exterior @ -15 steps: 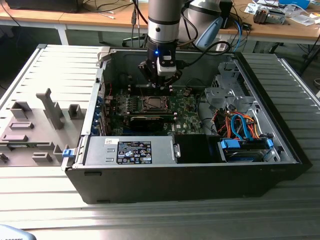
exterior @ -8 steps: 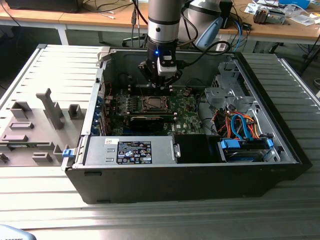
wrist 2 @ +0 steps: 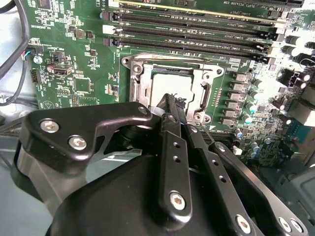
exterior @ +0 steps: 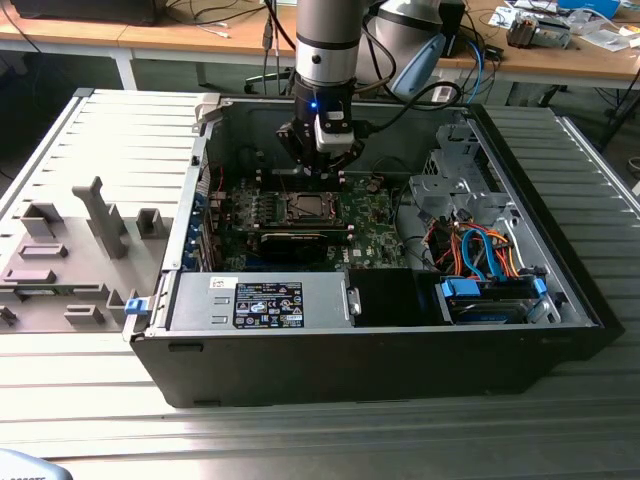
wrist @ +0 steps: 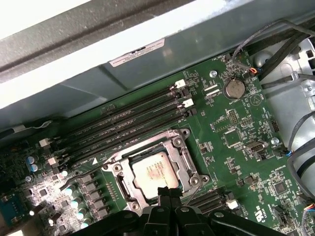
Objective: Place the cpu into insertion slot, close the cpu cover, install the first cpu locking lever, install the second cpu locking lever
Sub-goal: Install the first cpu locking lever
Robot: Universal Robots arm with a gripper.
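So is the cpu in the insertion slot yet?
In: the cpu lies flat inside the insertion slot, pincer just above its edge.

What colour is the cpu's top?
Silver-grey metal, clearest in the first wrist view: the cpu.

Ribbed metal table (exterior: 100, 130), wooden desks (exterior: 200, 38) behind

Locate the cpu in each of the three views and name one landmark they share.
Exterior view: the cpu sits mid-motherboard, just below the hand.
Second wrist view: cpu lies inside the silver frame, just beyond the fingertips.
First wrist view: cpu lies just beyond the fingertips.
Shared landmark: the long black memory slots beside the socket.
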